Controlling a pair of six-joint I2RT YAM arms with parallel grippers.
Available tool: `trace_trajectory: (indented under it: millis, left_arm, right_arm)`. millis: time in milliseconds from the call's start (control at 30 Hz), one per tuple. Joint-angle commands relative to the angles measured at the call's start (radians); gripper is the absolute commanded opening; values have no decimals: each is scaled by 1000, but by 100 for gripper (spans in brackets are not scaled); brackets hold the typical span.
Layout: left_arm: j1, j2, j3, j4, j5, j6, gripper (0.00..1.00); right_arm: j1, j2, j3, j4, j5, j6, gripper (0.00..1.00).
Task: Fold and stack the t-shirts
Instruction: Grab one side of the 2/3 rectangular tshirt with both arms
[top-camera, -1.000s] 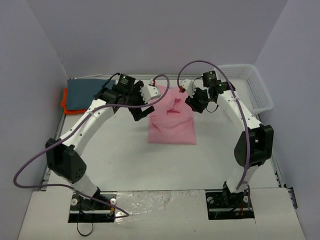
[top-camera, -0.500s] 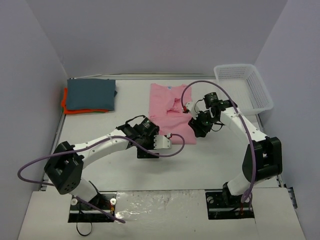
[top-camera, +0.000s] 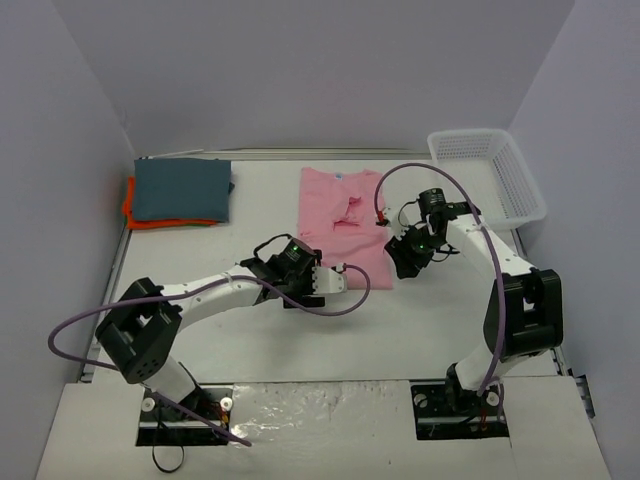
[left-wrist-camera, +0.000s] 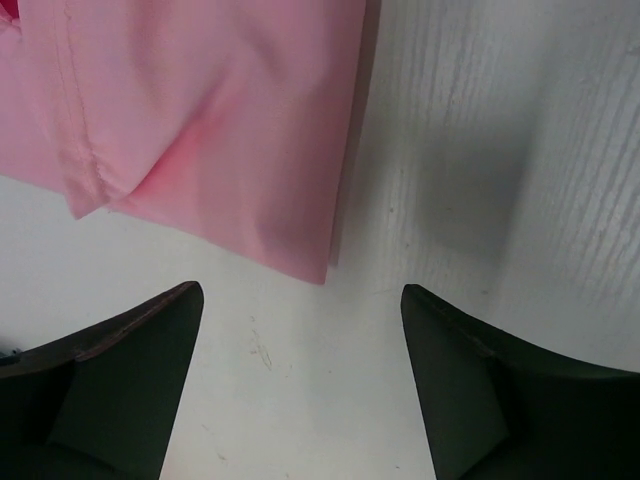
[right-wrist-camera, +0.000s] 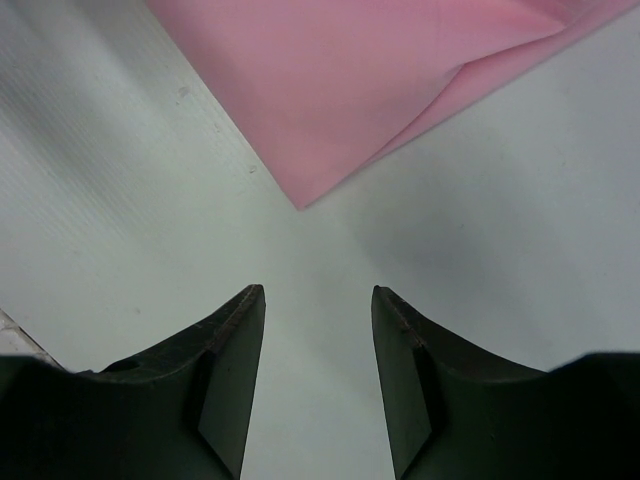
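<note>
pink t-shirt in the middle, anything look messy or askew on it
Yes: the light pink short-sleeved t-shirt lies as a long rectangle, but a bunched, rumpled crease crosses its middle. Nothing looks torn or spilled.

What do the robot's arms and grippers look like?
The left arm and right arm have white links and black joints. A purple cable loops alongside each. Their fingers are plain black tapered wedges.

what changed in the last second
Both arms swung from the pink shirt's far end back to its near edge. The left pincer now hovers open at the near left corner and the right pincer at the near right, neither holding cloth. The shirt, bunched a second ago, is still bunched in the middle. The grey and orange stack and basket stayed put.
</note>
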Motion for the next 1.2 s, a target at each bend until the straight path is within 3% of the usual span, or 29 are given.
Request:
trace_trajectory:
  millis: [0,167,300,900,1000,1033,1167]
  left_arm:
    - [7,16,-5,69,14,-3,77]
    - [16,48,-11,84,25,-2,64]
    - [32,79,-7,86,34,-6,48]
    - [91,158,70,35,51,-12,36]
    - [91,163,84,16,60,-14,30]
    - [91,164,90,14,62,-16,22]
    - [91,169,101,-14,83,-20,8]
  right_arm:
    - [-11,26,35,-32,-22,16,43]
    - [-17,27,38,-30,-17,10,43]
    - [-20,29,38,-30,-19,7,43]
    - [-26,4,17,-30,-22,-5,43]
    - [-28,1,17,-32,-20,-5,43]
    - [-28,0,17,-32,-20,-5,43]
    - [-29,-19,12,-33,-25,-2,43]
